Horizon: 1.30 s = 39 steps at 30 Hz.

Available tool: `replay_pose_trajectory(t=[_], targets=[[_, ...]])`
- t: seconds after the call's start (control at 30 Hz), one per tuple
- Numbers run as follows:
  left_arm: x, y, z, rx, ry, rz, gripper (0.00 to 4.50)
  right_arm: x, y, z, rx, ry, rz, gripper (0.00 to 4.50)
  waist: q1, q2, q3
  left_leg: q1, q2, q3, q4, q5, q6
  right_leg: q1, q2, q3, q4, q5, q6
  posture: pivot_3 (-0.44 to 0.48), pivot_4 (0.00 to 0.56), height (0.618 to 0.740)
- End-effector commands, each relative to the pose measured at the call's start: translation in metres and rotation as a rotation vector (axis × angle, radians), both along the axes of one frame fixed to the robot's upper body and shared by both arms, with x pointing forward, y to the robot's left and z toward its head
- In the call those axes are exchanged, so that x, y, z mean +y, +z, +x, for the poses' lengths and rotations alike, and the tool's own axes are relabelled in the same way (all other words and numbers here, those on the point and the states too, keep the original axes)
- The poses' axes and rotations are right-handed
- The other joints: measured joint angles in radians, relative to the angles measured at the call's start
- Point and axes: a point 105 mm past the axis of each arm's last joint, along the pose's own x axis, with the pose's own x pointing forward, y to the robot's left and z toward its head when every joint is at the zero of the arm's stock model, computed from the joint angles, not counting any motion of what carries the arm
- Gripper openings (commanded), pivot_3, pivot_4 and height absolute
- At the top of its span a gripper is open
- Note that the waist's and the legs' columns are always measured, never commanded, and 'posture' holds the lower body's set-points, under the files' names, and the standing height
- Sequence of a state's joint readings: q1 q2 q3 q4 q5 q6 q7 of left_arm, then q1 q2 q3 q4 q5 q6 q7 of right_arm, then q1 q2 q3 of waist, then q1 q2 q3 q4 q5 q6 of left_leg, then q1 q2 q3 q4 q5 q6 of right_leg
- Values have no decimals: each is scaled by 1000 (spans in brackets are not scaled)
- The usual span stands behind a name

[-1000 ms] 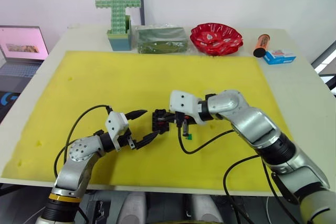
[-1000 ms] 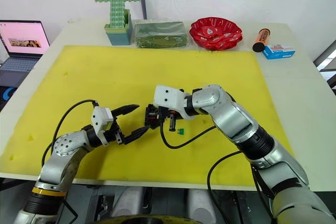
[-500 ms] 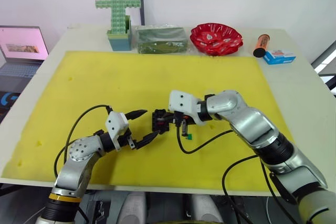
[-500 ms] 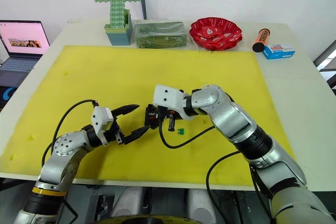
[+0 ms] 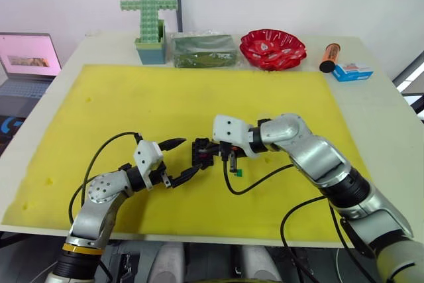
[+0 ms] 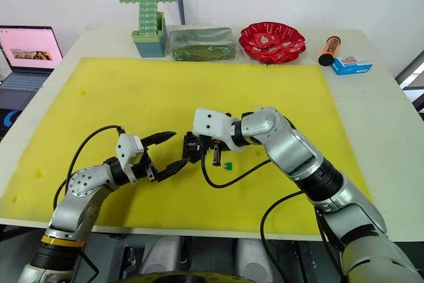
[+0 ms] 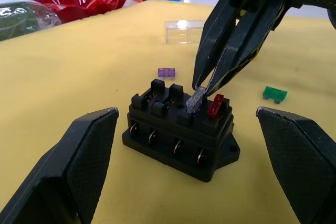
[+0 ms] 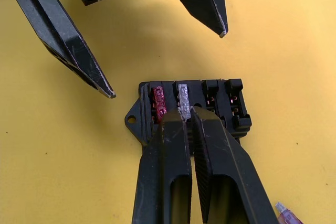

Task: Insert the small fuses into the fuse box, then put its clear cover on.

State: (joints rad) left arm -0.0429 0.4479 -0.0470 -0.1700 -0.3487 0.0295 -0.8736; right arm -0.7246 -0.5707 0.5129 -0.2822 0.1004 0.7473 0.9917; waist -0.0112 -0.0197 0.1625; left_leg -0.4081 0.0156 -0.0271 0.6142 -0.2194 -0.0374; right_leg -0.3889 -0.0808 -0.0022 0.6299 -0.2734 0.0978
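Observation:
The black fuse box [image 7: 178, 135] lies on the yellow mat [image 5: 132, 104], between my two grippers. My right gripper [image 8: 185, 113] is shut on the grey-white fuse [image 7: 195, 99], which stands in one of the box's slots. A red fuse [image 7: 214, 106] sits in the slot next to it. My left gripper [image 5: 189, 157] is open, with one finger on each side of the box and touching nothing. The green fuse [image 7: 275, 94] and the purple fuse [image 7: 167, 72] lie loose on the mat. The clear cover [image 7: 184, 31] rests on the mat beyond the box.
Along the table's far edge stand a green cross-shaped block model [image 5: 149, 21], a clear-wrapped green packet [image 5: 204, 50], a red bowl [image 5: 272, 48], an orange marker [image 5: 329, 56] and a blue-and-white carton [image 5: 352, 71]. A laptop [image 5: 26, 57] sits off the left side.

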Motion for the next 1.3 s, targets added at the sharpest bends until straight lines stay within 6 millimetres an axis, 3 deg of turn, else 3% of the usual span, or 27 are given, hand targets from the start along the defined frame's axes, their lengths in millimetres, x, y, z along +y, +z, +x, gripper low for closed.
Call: replay_pose_trajectory(t=[0.03,0.4,0.77,1.3], targets=[[-3,9,-1,-43,-12,-2,4439,-1,-1,2,-4,-2,-12,0,0,0,0,0,0,0,0,0,0,0,0,0,0,0,0,0,150,740],[-3,9,1,-44,-9,-1,4439,-1,3,3,-8,-2,7,0,0,0,0,0,0,0,0,0,0,0,0,0,0,0,0,0,150,740],[-4,8,0,-42,-16,6,4439,-5,-6,3,-6,-10,-36,0,1,0,0,0,0,0,0,0,0,0,0,0,0,0,0,0,150,740],[-3,7,0,-43,-11,17,4439,-4,2,4,-10,8,9,0,1,0,0,0,0,0,0,0,0,0,0,0,0,0,0,0,150,740]])
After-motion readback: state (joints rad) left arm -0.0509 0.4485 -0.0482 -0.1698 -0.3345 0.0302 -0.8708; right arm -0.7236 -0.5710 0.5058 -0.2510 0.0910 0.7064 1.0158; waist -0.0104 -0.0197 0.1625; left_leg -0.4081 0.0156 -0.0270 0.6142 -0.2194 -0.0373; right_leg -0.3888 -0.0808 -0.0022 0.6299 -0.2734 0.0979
